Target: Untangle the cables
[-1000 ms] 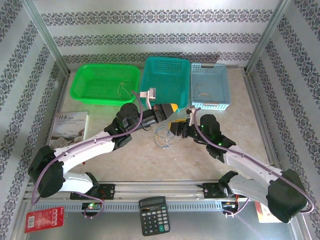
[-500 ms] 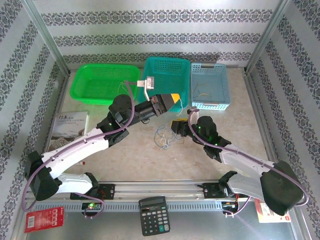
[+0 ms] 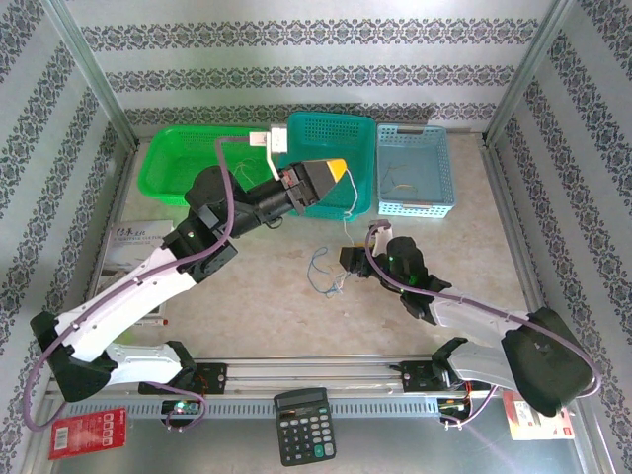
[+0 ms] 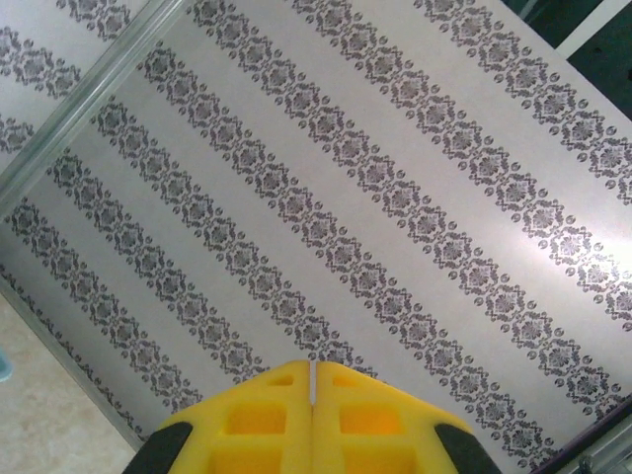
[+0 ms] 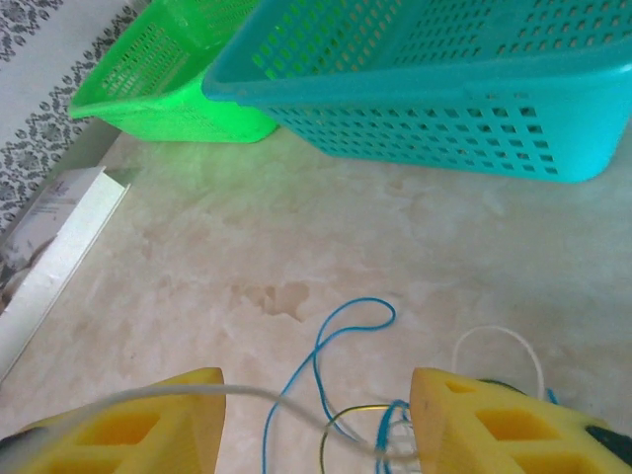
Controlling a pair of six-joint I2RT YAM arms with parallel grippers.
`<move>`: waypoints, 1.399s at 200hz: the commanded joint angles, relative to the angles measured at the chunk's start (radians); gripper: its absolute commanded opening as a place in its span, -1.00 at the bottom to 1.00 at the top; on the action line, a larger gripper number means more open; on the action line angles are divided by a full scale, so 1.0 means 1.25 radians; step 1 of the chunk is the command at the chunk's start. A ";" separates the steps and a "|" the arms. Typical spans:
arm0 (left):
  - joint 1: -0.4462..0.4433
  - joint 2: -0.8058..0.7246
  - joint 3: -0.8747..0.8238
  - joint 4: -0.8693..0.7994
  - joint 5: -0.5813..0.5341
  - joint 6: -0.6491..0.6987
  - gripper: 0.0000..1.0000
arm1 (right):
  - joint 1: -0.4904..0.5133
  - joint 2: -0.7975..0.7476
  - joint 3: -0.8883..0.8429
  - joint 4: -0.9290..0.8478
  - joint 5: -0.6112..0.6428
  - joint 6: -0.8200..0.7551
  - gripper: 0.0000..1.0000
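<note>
Thin looped cables (image 3: 328,269) lie before the perforated teal basket (image 5: 425,109); right gripper (image 5: 316,405) gapes, left gripper (image 4: 312,380) (yellow foam) pinches one barely visible strand.

Ahead of the right claw (image 5: 316,395), whose yellow fingers (image 5: 148,420) look like matt moulded foam or plastic, the teal basket (image 5: 425,89) and the green basket (image 5: 168,79) to its left are glossy perforated plastic. They stand on a smooth, marble-patterned tabletop (image 5: 247,227) with a soft sheen. Between those fingers the cables (image 5: 393,420) are thin wires in smooth, slightly shiny sheathing, while beyond the left claw (image 4: 312,380), equally matt yellow, the patterned wall covering (image 4: 375,197) shows a satin shine beside a brushed-metal frame bar (image 4: 89,99).
</note>
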 commanded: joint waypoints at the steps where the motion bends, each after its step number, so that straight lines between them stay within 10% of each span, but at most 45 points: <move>1: -0.011 -0.019 0.061 -0.063 -0.013 0.069 -1.00 | -0.003 0.015 -0.033 0.042 0.022 0.004 0.06; 280: 0.141 0.128 0.554 -0.309 -0.038 0.205 -1.00 | -0.003 -0.056 -0.080 0.022 0.001 0.015 0.37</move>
